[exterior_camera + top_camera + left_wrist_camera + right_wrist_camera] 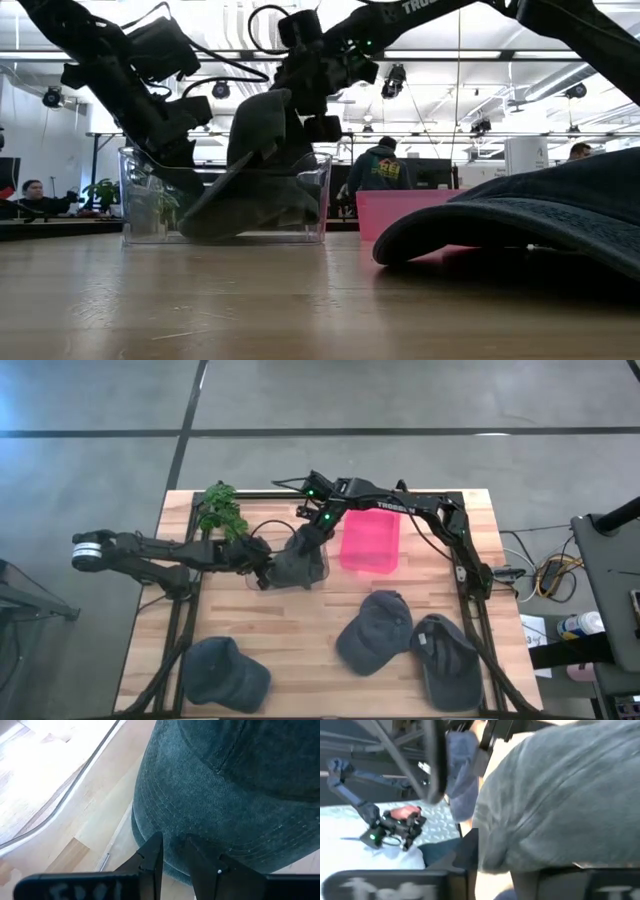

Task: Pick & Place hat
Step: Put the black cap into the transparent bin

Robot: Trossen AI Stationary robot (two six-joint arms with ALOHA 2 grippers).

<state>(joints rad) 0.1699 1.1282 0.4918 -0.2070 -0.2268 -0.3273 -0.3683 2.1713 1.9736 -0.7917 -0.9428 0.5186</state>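
Observation:
A dark grey-blue hat (296,566) stands tilted in a clear bin (140,205), its crown (262,120) rising above the rim. My left gripper (264,568) reaches into the bin from the table's left and is part open at the hat's brim. My right gripper (306,546) comes from the far right and is opening at the cloth of the crown. Three more hats lie on the table: one near left (226,673), one near the middle (375,630), one near right (446,660). My left gripper holds its two fingers part open at the edge of the hat's brim (170,831), slanting down from the table's left. The brim lies low in the bin. My right gripper has a bunched fold of the crown's cloth (496,851) between its fingers (469,851), slanting down from the far right. The crown stands up under it.
A pink bin (370,542) stands just right of the clear bin. A green plant (222,508) sits at the far left corner. Bare wood lies along the near edge between the hats. People and desks show in the room behind.

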